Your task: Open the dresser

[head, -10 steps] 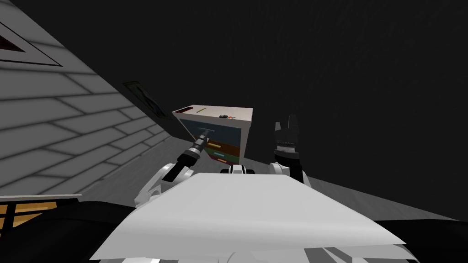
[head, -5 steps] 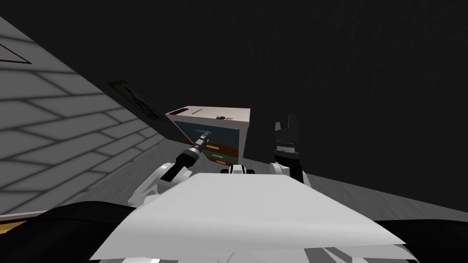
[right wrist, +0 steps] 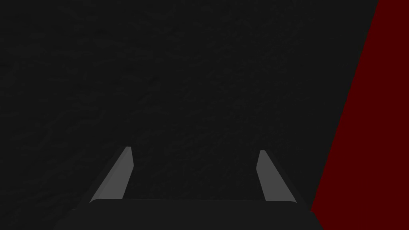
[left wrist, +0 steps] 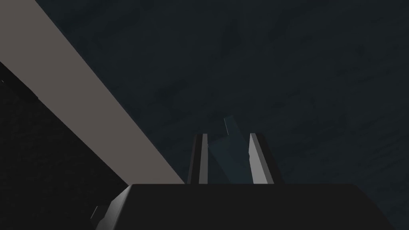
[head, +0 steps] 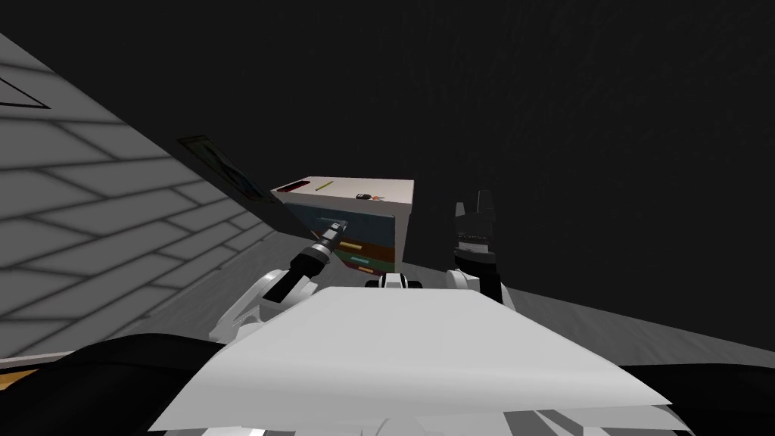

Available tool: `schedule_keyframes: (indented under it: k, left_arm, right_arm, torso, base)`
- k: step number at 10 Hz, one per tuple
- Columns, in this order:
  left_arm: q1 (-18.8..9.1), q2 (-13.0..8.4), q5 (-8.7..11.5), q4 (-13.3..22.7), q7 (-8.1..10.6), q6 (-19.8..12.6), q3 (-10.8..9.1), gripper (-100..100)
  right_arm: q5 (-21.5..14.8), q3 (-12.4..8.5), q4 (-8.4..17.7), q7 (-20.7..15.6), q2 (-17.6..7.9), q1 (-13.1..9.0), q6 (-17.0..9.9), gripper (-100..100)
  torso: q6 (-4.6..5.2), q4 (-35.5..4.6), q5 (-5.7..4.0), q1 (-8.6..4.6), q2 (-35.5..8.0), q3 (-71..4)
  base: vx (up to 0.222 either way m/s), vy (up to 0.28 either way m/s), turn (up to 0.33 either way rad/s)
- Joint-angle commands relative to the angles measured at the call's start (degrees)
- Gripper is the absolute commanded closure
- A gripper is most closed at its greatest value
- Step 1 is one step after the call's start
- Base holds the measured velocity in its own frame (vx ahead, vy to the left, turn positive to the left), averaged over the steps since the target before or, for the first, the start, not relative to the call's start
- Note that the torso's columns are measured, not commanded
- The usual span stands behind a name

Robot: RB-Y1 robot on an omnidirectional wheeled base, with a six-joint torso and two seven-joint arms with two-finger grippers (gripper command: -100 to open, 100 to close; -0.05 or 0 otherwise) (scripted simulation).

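- Pinching the teal handle (left wrist: pixel 228 151) low in the centre of the left wrist frame, the left claw (left wrist: pixel 227 135) is clenched, its blades pressing the bar's sides. The bar lies slanted between them, so a pull off the drawer's line would likely let it slide free.
- Right of centre in the head frame, the right claw (head: pixel 473 206) stands upright and released, grasping nothing. It is near the dresser's right side but apart from it, and looks out of the drawer's path.
- The dresser (head: pixel 342 191) sits mid-frame in the head view. Its dark blue top drawer (head: pixel 375 225) lies above brown and green ones. A skewed or one-sided pull could bind that drawer in its frame.
- On the dresser's top lie small loose things (head: pixel 368 196) and a yellow stick (head: pixel 328 183). A sharp jerk could send them rolling.
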State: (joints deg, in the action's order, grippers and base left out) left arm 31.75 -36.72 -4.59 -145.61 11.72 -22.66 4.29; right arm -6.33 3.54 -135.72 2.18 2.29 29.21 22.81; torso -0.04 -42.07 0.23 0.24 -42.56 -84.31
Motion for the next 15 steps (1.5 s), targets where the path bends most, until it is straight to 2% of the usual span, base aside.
schedule_keyframes:
  k: [1,6,7,15]
  left_arm:
    - [0.98,-0.37,0.12,-0.45,-0.12,-0.31,0.41,100]
    - [2.27,-0.97,-0.03,-1.77,-0.07,0.01,1.06,100]
    - [0.32,-3.03,1.94,-2.37,1.44,-2.04,-0.99,-100]
    - [-6.77,-11.81,9.74,-4.24,7.46,-11.19,-8.84,-100]
  right_arm:
    - [0.00,0.00,0.00,0.00,0.00,-0.01,0.00,0]
    - [0.00,0.00,0.00,0.00,0.00,0.00,0.00,0]
    - [0.00,0.00,0.00,0.00,0.00,0.00,0.00,0]
    - [0.00,0.00,0.00,0.00,0.00,0.01,0.00,0]
  torso:
    - [-0.01,-0.09,-0.01,0.06,-0.08,0.05]
    - [-0.02,-0.11,-0.19,-0.12,0.47,-0.39]
    - [-0.03,-0.12,-0.14,-0.05,0.31,-0.26]
    - [-0.04,-0.49,-0.39,-0.30,-0.04,-0.12]
  base:
    - [-0.145,0.030,0.031]
    - [-0.145,0.047,0.034]
    - [-0.093,0.006,-0.040]
    - [-0.031,-0.029,-0.032]
